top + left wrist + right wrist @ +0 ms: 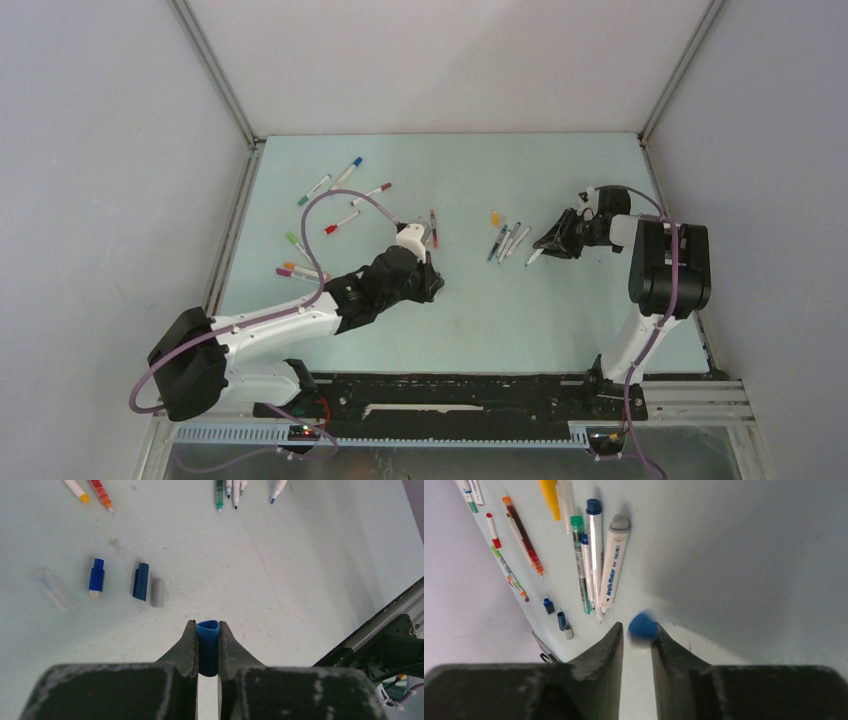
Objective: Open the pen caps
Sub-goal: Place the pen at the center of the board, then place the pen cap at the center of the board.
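While the top view shows both arms reaching out over the pale table (480, 330), the left gripper (428, 280) sits near the middle and the right gripper (548, 243) is further right, over the back end of a white pen (533, 257). A small row of uncapped pens (505, 242) lies between them, with a yellow cap (495, 216) just beyond. Capped pens (330, 190) are scattered at the far left.

In the left wrist view, the left gripper (207, 628) has its jaws pressed onto a blue cap (208, 650), which stands upright between the pads above the table. Four loose pieces lie apart to the left: a dark blue cap (141, 581) touching a grey cap (157, 592), a blue cap with a white end (96, 575), and a clear cap.

In the right wrist view, the right gripper (638, 630) has its jaws a little apart. A blurred blue round end (642, 626) sits at the fingertips, against the right one; I cannot tell whether it is pinched. Beyond it lie a grey-ended marker (614, 565), a blue-ended pen (594, 545) and a green pen (579, 555), side by side.
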